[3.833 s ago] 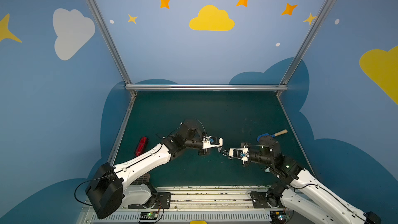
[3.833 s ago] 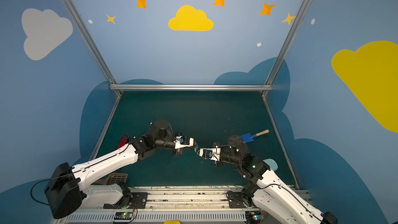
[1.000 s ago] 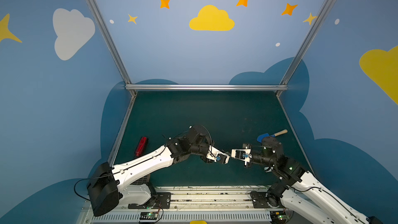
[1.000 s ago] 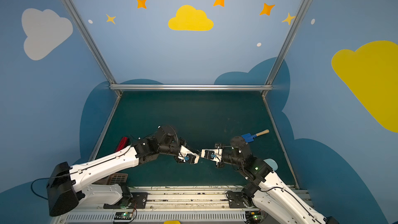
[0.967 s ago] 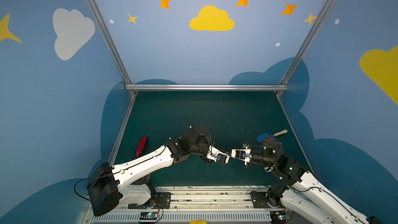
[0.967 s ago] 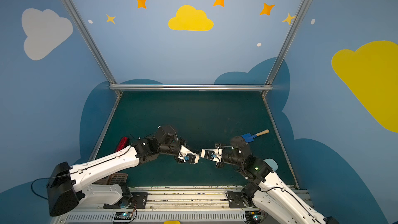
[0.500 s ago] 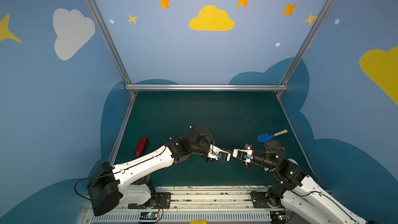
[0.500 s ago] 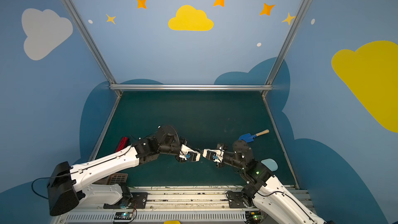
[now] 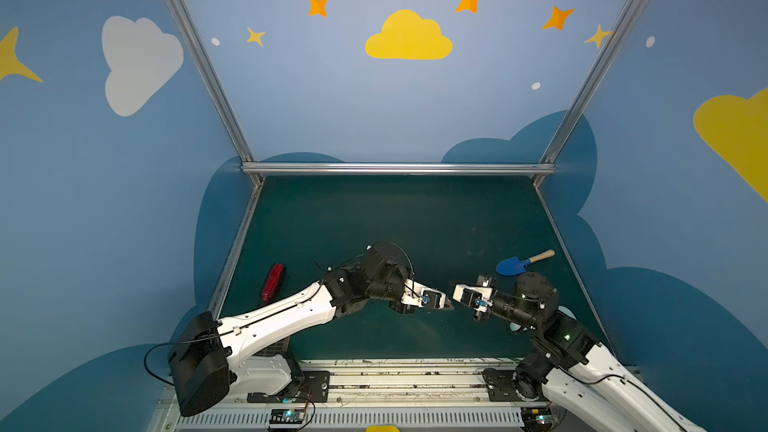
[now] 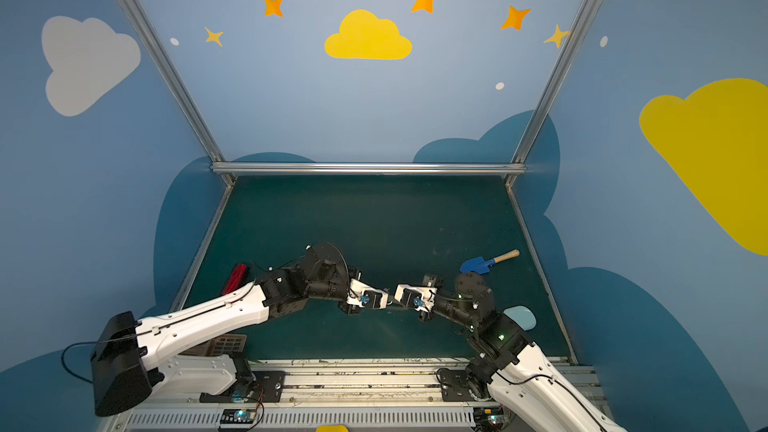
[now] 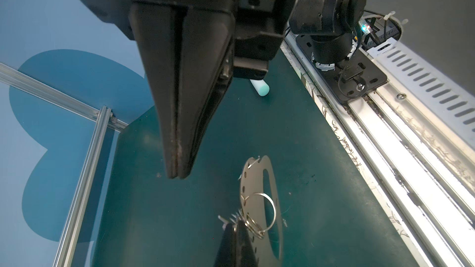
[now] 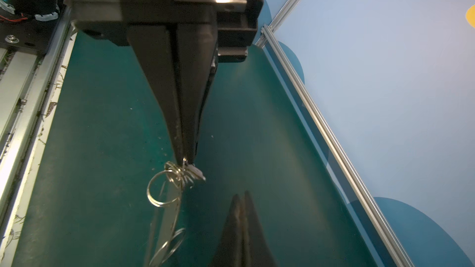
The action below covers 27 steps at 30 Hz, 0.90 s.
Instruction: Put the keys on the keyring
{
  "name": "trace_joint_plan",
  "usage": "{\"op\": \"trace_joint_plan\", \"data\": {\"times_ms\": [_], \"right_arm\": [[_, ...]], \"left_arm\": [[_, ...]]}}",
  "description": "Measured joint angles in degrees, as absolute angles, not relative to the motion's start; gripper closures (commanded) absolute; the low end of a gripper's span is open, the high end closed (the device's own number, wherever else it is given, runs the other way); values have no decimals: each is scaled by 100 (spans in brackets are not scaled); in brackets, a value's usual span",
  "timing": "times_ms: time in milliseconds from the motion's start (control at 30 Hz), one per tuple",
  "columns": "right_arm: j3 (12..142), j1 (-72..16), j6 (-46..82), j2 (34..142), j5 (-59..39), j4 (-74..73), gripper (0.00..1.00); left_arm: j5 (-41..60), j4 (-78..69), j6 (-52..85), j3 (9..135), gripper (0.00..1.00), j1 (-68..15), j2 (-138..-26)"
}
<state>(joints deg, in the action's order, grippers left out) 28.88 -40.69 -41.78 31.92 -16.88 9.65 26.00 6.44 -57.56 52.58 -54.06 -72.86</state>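
Note:
The keyring [image 11: 253,181], a flat grey half-moon plate with an oblong cutout and split rings, hangs above the green mat. My left gripper [image 11: 236,226] is shut on its cluster of rings at the rim, also seen from the right wrist as the left gripper [image 12: 186,161]. The key [image 12: 198,173], with its small pale head, sticks out beside those tips among the rings. The plate hangs edge-on there as the keyring [image 12: 169,209]. My right gripper [image 12: 241,196] is shut, holds nothing and sits just beside the rings. In both top views the two grippers meet near the front middle [image 9: 449,305] [image 10: 390,303].
A red oblong gadget [image 9: 272,282] lies at the front left. A blue toy shovel [image 9: 515,264] with a wooden handle lies at the right. A pale blue spatula [image 10: 521,317] lies beside the right arm. Metal rails [image 9: 395,376] run along the front edge.
The left gripper has come down and rightward to meet the right gripper. Over the last second the right arm's elbow swung back, uncovering the blue shovel. Both grippers stayed shut.

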Motion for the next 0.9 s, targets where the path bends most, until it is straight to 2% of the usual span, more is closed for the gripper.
{"op": "trace_joint_plan", "data": {"times_ms": [133, 200, 400, 700, 900], "right_arm": [[2891, -4058, -4088, 3234, -1649, 1096, 100], [2904, -4038, -4069, 3284, -1678, 1170, 92], [3028, -3986, -4027, 3548, -1804, 1455, 81], [3194, -3948, -3570, 3566, -1907, 1693, 69], [3483, -3940, -2886, 3535, -1918, 1894, 66]], "left_arm": [[2508, 578, -5675, 5190, 96, -5406, -7286], [2480, 585, -5671, 5135, 96, -5406, -7286], [2473, 578, -5673, 5107, 96, -5400, -7286], [2464, 519, -5649, 5096, 96, -5336, -7286], [2335, 375, -5553, 5096, 96, -5293, -7319]]}}
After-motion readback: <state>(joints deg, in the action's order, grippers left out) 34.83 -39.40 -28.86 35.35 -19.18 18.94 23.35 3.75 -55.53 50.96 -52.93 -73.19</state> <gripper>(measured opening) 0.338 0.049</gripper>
